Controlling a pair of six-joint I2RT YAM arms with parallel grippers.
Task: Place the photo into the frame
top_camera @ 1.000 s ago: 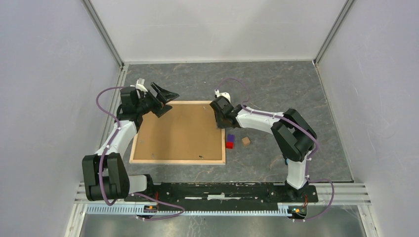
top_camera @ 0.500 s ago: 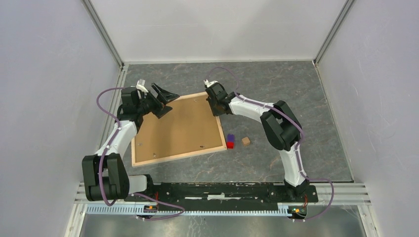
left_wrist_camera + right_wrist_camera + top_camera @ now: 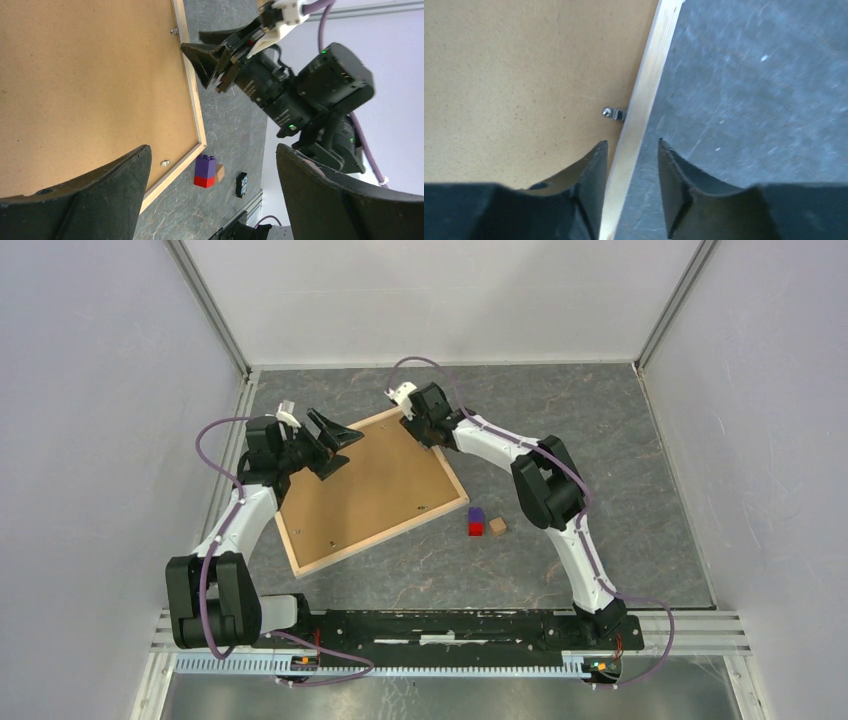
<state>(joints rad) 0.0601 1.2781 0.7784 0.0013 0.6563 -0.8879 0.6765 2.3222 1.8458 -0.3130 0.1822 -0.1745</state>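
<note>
A large wooden frame [image 3: 649, 90] lies face down and askew on a grey marbled table [image 3: 600, 440]. A plain brown backing board [image 3: 370, 490] fills its opening. The photo cannot be seen in any view, and nothing shows whether it lies under the board.

In the overhead view the frame's far corner is hidden beneath the right gripper [image 3: 632, 142]. Its left corner is covered by the left gripper [image 3: 352, 447], which hangs above the board with its jaws spread wide and nothing between them.

The right wrist camera looks straight down the right gripper's two dark fingers. They stand a narrow way apart, one over the board and one over the table, with the pale slat of the frame running between them. A sliver of gap shows on each side of the wood. How low the fingertips reach is hard to judge.

A small metal turn clip [image 3: 615, 113] sits on the board against the slat, just beyond the fingertips. Other clips along the edges show only as specks from above.

Near the frame's right corner, but apart from it, stands a purple block on a red block [image 3: 476, 522], with a small tan cube [image 3: 497, 526] just beside. In the left wrist view a tiny black object [image 3: 241, 184] lies close to them, too small to identify.
</note>
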